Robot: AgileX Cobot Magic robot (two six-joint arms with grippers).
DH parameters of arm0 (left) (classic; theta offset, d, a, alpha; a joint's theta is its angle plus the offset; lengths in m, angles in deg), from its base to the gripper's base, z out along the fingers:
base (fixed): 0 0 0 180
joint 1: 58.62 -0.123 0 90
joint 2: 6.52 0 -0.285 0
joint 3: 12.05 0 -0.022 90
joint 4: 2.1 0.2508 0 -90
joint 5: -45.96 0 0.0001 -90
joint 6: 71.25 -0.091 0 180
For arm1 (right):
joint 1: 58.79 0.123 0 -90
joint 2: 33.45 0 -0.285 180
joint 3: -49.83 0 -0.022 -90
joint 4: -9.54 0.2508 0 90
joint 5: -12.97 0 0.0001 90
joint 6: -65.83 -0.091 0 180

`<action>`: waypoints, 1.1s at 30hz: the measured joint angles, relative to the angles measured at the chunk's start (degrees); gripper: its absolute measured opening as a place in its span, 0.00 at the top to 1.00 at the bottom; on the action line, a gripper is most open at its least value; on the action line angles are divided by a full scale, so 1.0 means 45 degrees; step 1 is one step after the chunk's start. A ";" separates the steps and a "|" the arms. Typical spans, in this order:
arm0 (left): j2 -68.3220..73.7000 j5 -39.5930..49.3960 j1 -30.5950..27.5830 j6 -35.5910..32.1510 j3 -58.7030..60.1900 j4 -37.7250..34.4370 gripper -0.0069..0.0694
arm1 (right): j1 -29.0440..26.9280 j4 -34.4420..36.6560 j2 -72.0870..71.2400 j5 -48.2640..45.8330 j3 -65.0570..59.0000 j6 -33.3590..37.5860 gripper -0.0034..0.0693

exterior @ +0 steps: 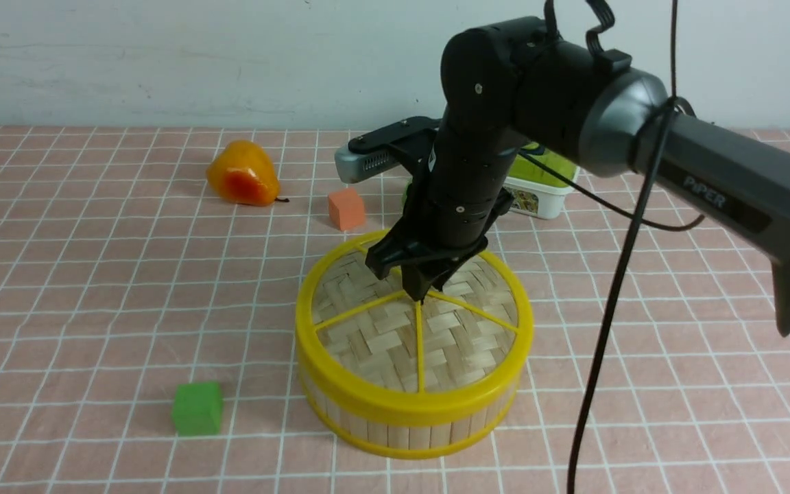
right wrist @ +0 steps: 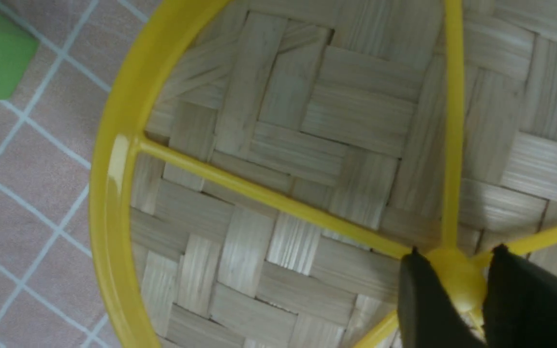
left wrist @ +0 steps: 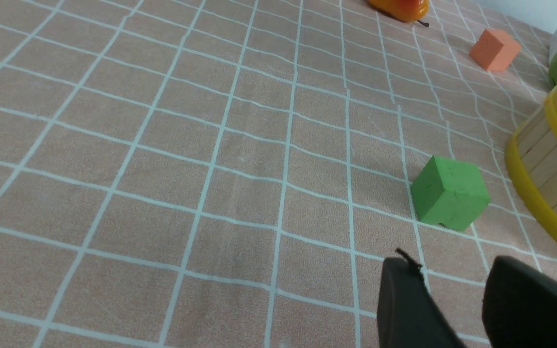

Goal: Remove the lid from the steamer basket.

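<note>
Pink checked cloth covers the desk (exterior: 93,309); mid-desk, the lid (exterior: 381,343) sits on the steamer basket (exterior: 409,431). Your right hand (right wrist: 457,253) pinches its central knob (right wrist: 458,280); your left hand (left wrist: 455,309) is apart, empty. Expect light, stiff bamboo and slick plastic.

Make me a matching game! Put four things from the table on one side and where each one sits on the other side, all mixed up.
Things:
1. lid
2. green cube
3. orange cube
4. pear

Places:
A. at the back, farthest to the left
B. on top of the steamer basket
C. near the front, left of the basket
D. just behind the basket, right of the pear

Pairs: 1-B, 2-C, 3-D, 4-A
</note>
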 joint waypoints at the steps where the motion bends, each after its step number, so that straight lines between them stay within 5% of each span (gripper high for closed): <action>1: 0.0000 0.0000 0.0000 0.0000 0.0000 0.0000 0.60 | 0.0000 0.0011 0.0000 0.0000 0.0000 0.0056 0.81; 16: 0.0000 0.0000 0.0000 0.0000 0.0000 0.0000 0.60 | -0.0310 -0.1535 -0.3095 -0.0072 0.0102 0.0784 0.85; 24: 0.0000 0.0000 0.0000 0.0000 0.0000 0.0000 0.60 | -0.2856 -0.1264 -0.4730 -0.0104 -0.0764 0.0611 0.85; 33: 0.0000 0.0000 0.0000 0.0000 0.0000 0.0000 0.60 | -0.4750 -0.1194 -0.4929 -0.0002 -0.5559 0.0596 0.85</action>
